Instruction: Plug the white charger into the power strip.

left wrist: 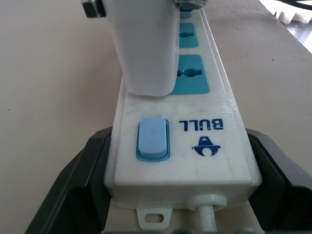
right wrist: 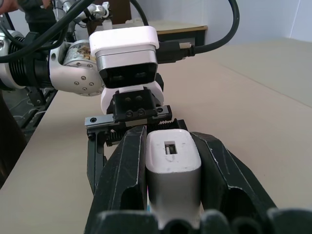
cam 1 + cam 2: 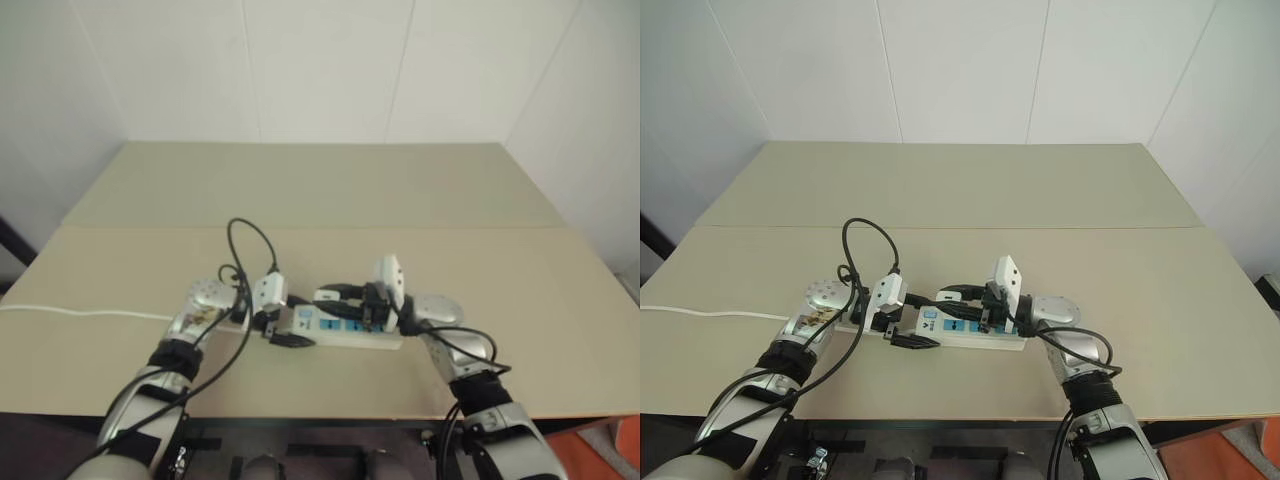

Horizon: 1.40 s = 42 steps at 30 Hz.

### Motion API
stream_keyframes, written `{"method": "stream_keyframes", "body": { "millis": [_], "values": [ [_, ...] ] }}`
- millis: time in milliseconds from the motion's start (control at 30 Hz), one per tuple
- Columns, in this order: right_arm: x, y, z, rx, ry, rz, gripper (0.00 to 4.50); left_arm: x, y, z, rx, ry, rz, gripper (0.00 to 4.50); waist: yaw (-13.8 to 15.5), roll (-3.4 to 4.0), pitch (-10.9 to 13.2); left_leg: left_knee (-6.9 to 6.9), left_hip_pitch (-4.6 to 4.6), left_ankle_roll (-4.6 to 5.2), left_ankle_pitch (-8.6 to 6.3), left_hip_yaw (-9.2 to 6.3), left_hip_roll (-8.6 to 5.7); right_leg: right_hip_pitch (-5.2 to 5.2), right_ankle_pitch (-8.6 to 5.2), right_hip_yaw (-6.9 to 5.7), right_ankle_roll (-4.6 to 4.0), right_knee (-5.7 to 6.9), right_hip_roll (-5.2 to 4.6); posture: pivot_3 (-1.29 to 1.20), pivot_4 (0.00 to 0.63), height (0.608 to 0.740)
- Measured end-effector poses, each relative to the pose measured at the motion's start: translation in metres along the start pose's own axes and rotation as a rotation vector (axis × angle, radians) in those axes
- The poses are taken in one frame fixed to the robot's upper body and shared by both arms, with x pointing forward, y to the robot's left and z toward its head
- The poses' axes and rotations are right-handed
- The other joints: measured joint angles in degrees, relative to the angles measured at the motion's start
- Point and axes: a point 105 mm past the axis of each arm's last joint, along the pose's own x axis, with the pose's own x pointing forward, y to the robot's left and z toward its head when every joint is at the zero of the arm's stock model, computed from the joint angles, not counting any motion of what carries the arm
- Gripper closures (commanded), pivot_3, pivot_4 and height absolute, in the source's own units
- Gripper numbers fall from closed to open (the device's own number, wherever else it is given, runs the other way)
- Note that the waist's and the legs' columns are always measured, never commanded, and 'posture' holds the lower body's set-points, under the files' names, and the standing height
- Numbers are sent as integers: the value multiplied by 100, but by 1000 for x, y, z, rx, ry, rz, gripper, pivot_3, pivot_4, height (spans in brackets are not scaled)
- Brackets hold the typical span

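Note:
The power strip [image 3: 350, 332] lies on the table in front of me, a long white bar with blue socket faces [image 1: 193, 74] and a blue switch [image 1: 153, 138]. My left gripper [image 1: 180, 161] is shut on its switch end, one black finger [image 1: 80, 187] on each long side. In my right gripper [image 2: 170, 139], shut, the white charger [image 2: 173, 165] sits between the two black fingers [image 2: 124, 165]. The charger [image 1: 146, 44] stands upright on the strip's top beside the socket nearest the switch. Whether its prongs are in, I cannot tell.
The strip's thin white cord [image 3: 80, 313] runs off over the table's left edge. The beige table [image 3: 320, 190] reaches back to white walls, and its front edge is close below the strip. A loop of my arm's black cable [image 3: 250, 240] arches above the left wrist.

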Motion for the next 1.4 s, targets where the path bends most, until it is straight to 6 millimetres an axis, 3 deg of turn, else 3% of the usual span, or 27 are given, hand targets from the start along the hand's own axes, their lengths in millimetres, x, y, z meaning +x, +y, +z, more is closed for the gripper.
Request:
{"method": "stream_keyframes", "body": {
  "millis": [467,1233,1400],
  "values": [
    [-11,0,-7,-51,10,-3,3289,0,0,-1,-4,5,5,1188,2,-1,-1,0,14,0,0,0,0,13,0,1,0,0,0,0,150,740],
    [-2,0,-9,-89,92,98,3289,-3,0,-4,-8,15,16,1188,-15,-6,-17,-3,26,0,0,0,1,17,0,5,0,7,1,0,150,740],
    [-7,-1,-21,-56,163,88,1609,-3,0,-4,-6,14,17,1188,-13,-9,-19,-5,23,0,0,1,1,15,0,5,-1,5,2,0,150,740]
  ]
}}
